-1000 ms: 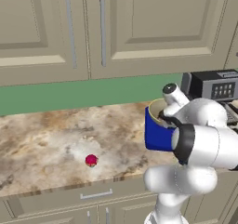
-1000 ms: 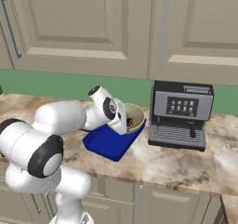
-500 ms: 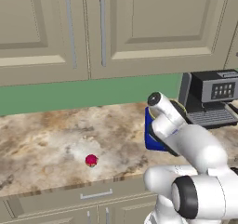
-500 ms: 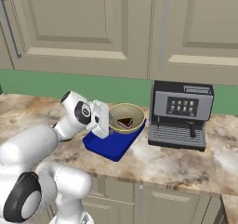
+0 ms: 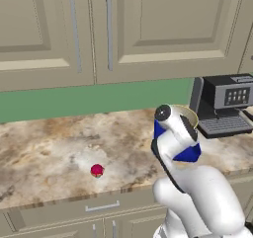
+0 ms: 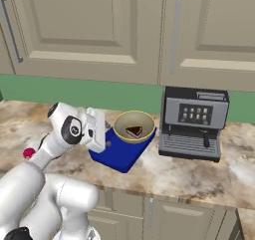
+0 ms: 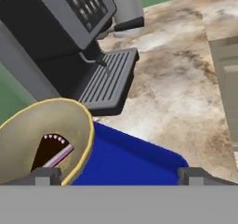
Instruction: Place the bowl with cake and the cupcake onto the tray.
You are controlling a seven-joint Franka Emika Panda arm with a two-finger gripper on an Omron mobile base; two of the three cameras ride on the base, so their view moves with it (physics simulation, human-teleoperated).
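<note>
The bowl [image 6: 133,126] sits on the tray [image 6: 120,153], toward its back corner near the coffee machine [image 6: 192,123]; the cake wedge [image 6: 134,132] lies inside, dark with a pale stripe; in the hand view the bowl [image 7: 44,139] looms at the lower left with blue tray [image 7: 130,160] beneath it. So, by the look of it, half the job is done.

The gripper [image 6: 99,131] hangs just beside the tray's left edge, jaws spread wide, nothing between them; the two tips poke up at the bottom of the hand view, well apart, empty.

The cupcake [image 5: 97,170] stands alone on the counter [image 5: 54,153], well apart from the tray, near the front edge; from the right base view it peeks out red behind the arm [image 6: 29,153].

Now the handling, as I judge it; the cupcake looks tiny and light, probably soft on top and firmer at the pale base; a hard squeeze could crush or squirt it out, and being round it may roll if nudged from one side. The best hold seems low, across the base, fingers coming straight down on either side, closing gently. It needs a clear spot on the tray's open front half, away from the bowl; a bump there could shove the bowl toward the coffee machine.
</note>
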